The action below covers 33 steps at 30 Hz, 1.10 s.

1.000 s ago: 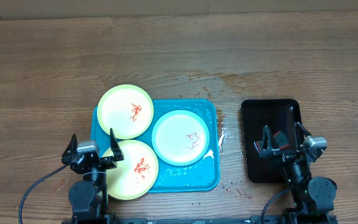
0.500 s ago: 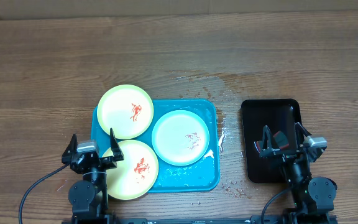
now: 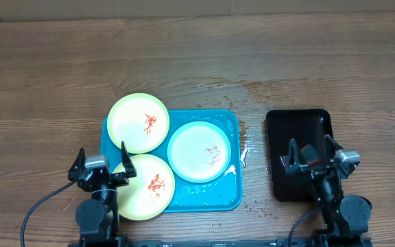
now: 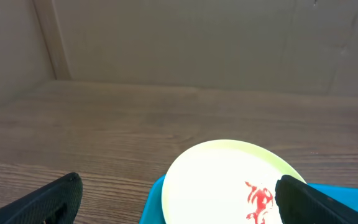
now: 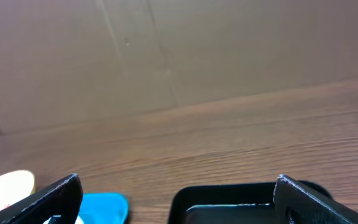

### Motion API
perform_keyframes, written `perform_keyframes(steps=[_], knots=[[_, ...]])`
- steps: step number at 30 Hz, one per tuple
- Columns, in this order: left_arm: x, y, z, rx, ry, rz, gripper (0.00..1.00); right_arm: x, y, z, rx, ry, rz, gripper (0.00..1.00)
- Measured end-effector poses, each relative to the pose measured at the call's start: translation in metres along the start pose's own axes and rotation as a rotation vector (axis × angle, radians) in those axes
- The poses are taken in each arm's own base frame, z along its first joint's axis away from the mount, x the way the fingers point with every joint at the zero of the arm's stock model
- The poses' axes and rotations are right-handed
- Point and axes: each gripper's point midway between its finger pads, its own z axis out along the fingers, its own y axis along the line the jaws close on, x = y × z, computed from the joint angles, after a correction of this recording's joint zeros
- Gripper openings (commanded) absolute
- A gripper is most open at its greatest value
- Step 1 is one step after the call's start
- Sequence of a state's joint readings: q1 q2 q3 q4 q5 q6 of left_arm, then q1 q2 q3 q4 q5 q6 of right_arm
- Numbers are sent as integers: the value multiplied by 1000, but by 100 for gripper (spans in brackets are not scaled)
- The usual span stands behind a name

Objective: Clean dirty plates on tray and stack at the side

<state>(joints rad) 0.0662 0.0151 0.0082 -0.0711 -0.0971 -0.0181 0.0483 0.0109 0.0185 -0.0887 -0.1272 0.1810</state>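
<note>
The turquoise tray (image 3: 229, 122) lies left of centre with three dirty plates on it. One yellow plate (image 3: 138, 123) overhangs its far left corner, and a pale blue-white plate (image 3: 199, 151) sits at its right. Another yellow plate (image 3: 149, 189) lies at the near left, all with red smears. My left gripper (image 3: 102, 158) hovers open over the near yellow plate's left edge. In the left wrist view the far yellow plate (image 4: 219, 177) on the tray (image 4: 152, 206) shows between the fingers (image 4: 48, 202). The right gripper (image 3: 311, 147) is open above the black tray (image 3: 299, 127).
Water is spilled on the wooden table (image 3: 232, 90) behind the tray, with droplets along its right and front sides. The right wrist view shows the black tray (image 5: 229, 200), the turquoise tray's corner (image 5: 104, 208) and a cardboard wall (image 5: 229, 43) at the back.
</note>
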Motion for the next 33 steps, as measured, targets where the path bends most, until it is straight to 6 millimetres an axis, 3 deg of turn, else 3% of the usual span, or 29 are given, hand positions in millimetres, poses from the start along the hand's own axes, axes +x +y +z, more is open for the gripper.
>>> perform_keyframes(steps=[3,5,11,15,27,33], knots=[[0,0,0,0,0,0,100,12,0,-1,1,60,-11,100],[0,0,0,0,0,0,100,9,2,-4,-1,78,-31,100],[0,0,0,0,0,0,100,-26,14,-16,-12,76,-104,100],[0,0,0,0,0,0,100,-36,17,-18,-1,137,-114,100],[0,0,0,1,0,0,100,-63,33,16,-14,525,-43,100],[0,-1,0,4,0,0,100,-67,40,32,-6,797,57,100]])
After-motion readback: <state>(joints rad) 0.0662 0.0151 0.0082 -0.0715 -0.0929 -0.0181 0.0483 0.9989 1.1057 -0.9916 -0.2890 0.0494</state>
